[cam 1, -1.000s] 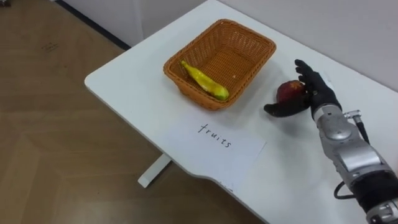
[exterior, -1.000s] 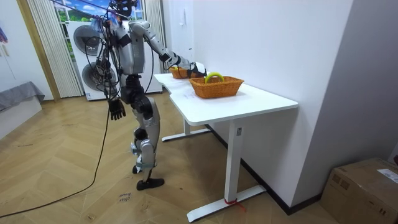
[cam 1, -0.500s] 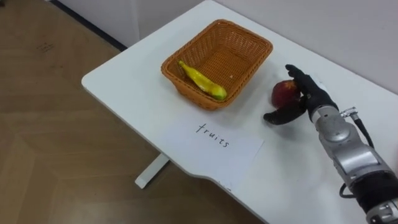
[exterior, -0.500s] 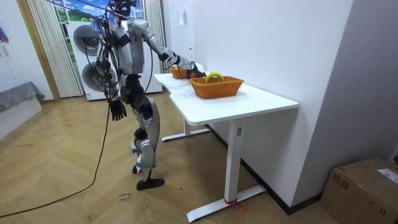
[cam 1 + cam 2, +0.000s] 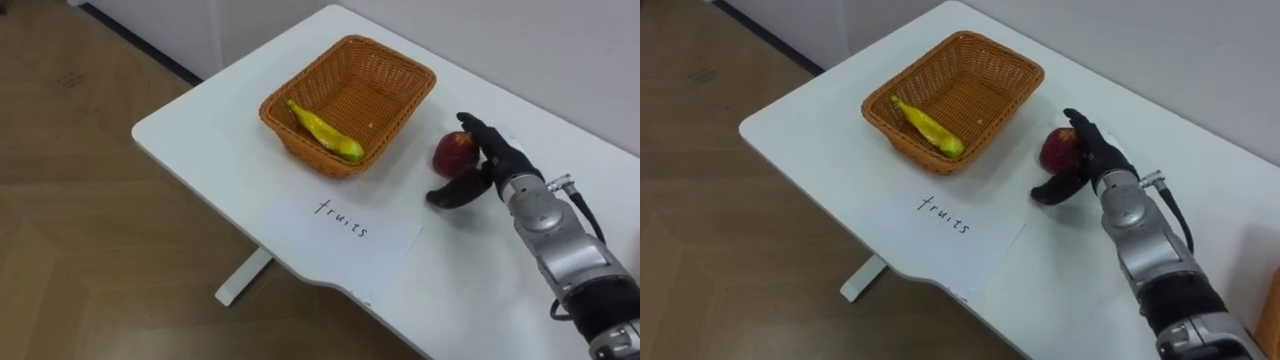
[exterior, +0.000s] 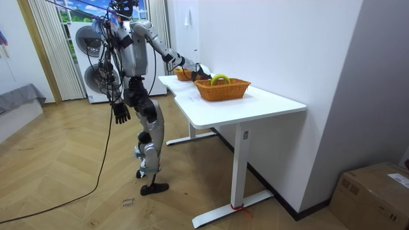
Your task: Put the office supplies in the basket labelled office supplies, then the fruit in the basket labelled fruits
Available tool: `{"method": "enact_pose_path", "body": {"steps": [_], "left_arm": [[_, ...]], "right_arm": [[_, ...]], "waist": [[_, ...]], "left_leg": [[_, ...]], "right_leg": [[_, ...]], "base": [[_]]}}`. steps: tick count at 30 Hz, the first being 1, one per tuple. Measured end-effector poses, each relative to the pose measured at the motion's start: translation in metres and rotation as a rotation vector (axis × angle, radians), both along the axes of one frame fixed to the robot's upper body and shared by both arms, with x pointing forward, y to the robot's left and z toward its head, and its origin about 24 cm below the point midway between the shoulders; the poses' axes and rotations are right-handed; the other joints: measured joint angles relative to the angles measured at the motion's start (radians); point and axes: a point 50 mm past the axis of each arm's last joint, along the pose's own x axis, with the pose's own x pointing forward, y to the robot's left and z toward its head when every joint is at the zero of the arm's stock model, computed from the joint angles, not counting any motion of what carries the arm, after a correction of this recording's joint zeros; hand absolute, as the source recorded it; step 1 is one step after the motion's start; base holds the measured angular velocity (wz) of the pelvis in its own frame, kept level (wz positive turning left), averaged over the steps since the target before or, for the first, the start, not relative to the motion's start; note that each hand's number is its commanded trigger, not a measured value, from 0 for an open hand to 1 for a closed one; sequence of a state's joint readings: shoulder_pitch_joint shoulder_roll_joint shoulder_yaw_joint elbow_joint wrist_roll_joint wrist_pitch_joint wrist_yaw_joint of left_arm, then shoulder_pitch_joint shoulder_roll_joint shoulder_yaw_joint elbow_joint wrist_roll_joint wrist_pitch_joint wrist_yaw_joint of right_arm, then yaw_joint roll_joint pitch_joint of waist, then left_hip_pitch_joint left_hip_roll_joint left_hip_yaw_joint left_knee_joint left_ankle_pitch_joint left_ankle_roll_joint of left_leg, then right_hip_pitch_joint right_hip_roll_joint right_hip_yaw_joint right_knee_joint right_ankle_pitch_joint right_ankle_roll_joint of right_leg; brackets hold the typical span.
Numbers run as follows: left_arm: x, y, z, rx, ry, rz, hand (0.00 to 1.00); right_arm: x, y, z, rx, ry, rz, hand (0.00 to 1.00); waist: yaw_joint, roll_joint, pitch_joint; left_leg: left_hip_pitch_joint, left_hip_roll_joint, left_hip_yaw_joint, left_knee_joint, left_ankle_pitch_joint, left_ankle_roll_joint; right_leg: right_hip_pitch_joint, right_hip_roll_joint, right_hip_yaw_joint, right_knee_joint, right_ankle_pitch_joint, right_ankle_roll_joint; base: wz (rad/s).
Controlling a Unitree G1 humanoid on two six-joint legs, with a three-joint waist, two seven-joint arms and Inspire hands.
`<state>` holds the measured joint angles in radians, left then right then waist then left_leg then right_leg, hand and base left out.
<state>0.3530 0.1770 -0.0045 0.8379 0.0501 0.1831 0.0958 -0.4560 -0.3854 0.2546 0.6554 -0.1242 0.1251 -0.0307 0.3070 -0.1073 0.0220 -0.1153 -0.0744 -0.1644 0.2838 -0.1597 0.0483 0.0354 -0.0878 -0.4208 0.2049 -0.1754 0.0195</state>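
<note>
A red apple (image 5: pixel 452 153) rests on the white table (image 5: pixel 200 140) to the right of a woven basket (image 5: pixel 268 110). A yellow banana (image 5: pixel 325 130) lies inside that basket. My right hand (image 5: pixel 500 160) cups the apple from its right side: the fingers reach over its top and back, while the thumb sticks out low in front with a gap to the fruit. In the room view I stand at the table's far end with the right arm stretched over it. My left hand (image 6: pixel 119 113) hangs relaxed at my side.
A paper sheet labelled "fruits" (image 5: pixel 345 222) lies before the basket, near the table's front edge. A second woven basket (image 6: pixel 222 89) holding a yellow-green thing stands further along the table. Wooden floor lies beyond the table's left corner.
My right hand's fingers have come down slightly over the apple. Hand and apple have shifted slightly left, toward the basket.
</note>
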Motion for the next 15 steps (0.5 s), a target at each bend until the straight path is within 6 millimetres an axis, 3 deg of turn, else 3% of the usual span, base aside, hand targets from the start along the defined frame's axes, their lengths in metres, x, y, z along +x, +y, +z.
{"method": "enact_pose_path", "body": {"steps": [10,15], "left_arm": [[0.0007,0.0038,0.0011,0.018,0.001,-0.001,0.0],[0.0012,0.0057,0.0015,0.024,0.002,0.0,0.0]], "right_arm": [[0.0021,-0.0076,-0.0065,0.0,0.072,-0.013,0.0],[0.0021,-0.0099,-0.0085,-0.003,0.086,-0.022,0.0]], "waist": [[0.002,-0.015,-0.0102],[0.0,-0.013,-0.0071]], "left_leg": [[0.004,0.001,-0.001,-0.01,0.001,-0.001],[0.005,0.001,-0.001,-0.011,0.001,-0.001]], "right_leg": [[0.001,0.0,-0.003,0.0,0.0,0.0],[0.001,0.0,-0.003,0.0,0.0,0.0]], "base": [[0.0],[0.0]]}}
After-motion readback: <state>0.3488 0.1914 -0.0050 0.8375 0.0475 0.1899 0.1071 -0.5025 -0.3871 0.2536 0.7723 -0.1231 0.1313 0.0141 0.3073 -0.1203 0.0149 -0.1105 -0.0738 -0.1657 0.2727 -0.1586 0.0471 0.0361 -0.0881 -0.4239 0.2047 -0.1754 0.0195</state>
